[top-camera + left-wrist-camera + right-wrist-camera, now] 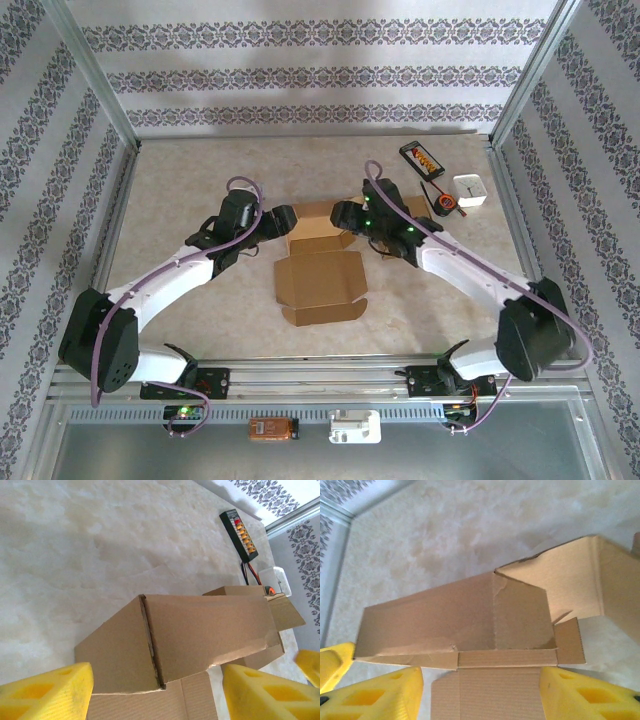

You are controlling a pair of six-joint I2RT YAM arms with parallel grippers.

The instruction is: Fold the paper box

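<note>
the marbled table (200,180) fills your working space, and the paper box (318,275) lies near its middle, between the two arms. its base panel lies flat with the front flap spread toward the bases, and the back wall stands up at the far edge. your left arm (170,275) reaches in from the left and your right arm (470,270) from the right, both meeting at that raised back wall. the left fingers (50,692) stand apart, with the folded corner of the wall just ahead of them. the right fingers (585,695) are spread too, clamped on nothing. at the far right corner sit a black charger board (422,157) and a small white box (470,190), well apart from the cardboard.
</note>
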